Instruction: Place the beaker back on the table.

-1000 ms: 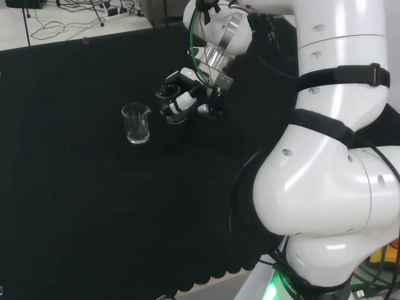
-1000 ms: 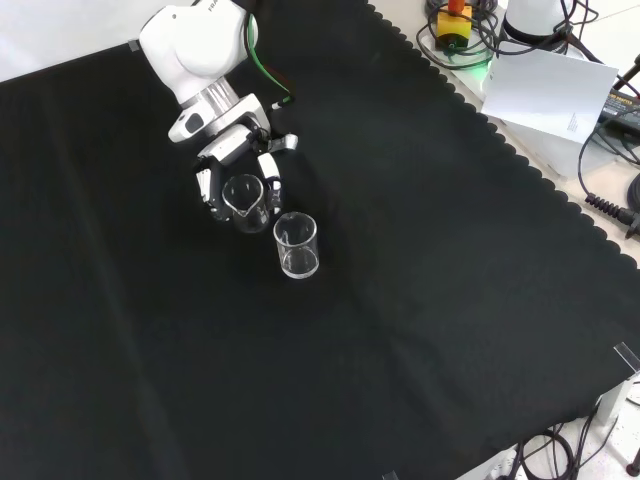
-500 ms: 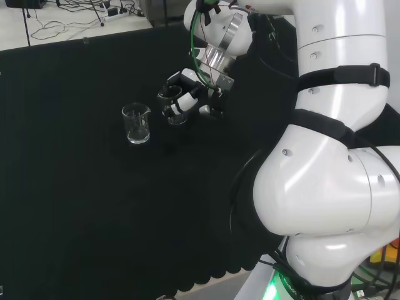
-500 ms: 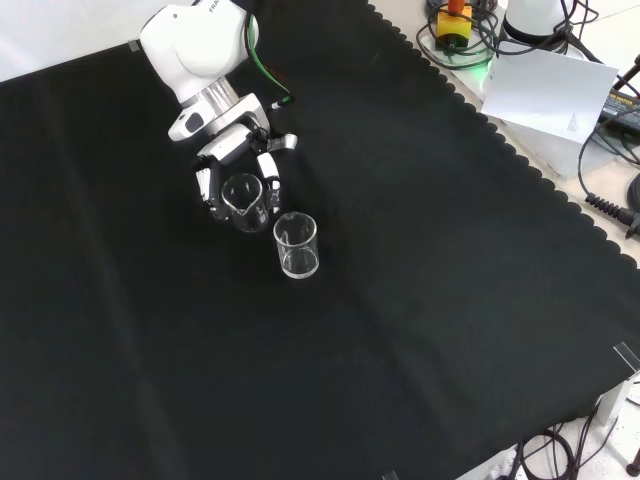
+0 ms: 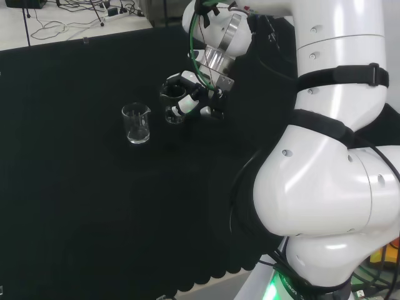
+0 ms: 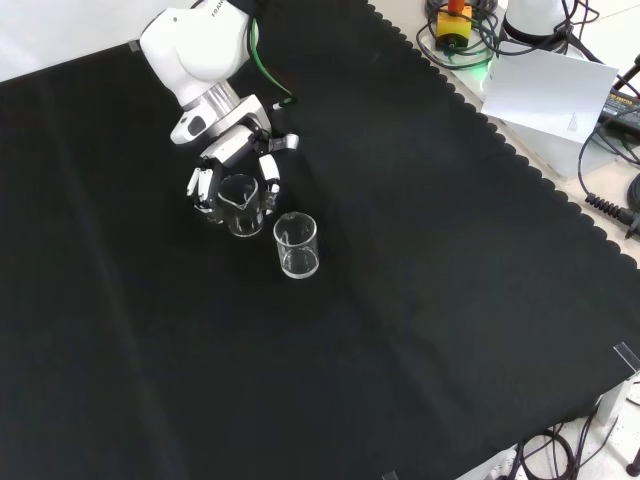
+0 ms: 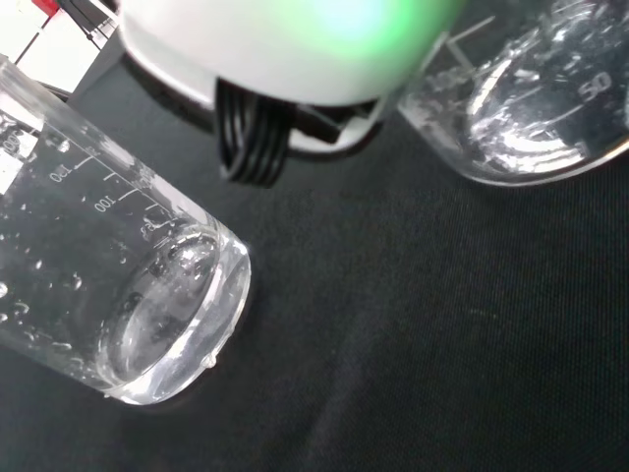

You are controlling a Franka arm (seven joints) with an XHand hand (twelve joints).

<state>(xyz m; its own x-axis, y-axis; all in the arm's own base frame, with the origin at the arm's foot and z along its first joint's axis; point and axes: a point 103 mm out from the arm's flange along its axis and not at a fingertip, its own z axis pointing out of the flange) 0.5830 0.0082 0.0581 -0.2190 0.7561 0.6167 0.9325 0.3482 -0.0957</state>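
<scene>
So the hand has its fingers curled around a clear beaker, which sits upright right on the black cloth as they open. A second beaker stands just beside it.

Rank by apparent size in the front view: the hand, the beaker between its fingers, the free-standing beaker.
1. hand, largest.
2. beaker between the fingers and free-standing beaker: these look about alike, so no ranking between them.

The cloth was plain black, both beakers clear glass, the hand black and white.
</scene>
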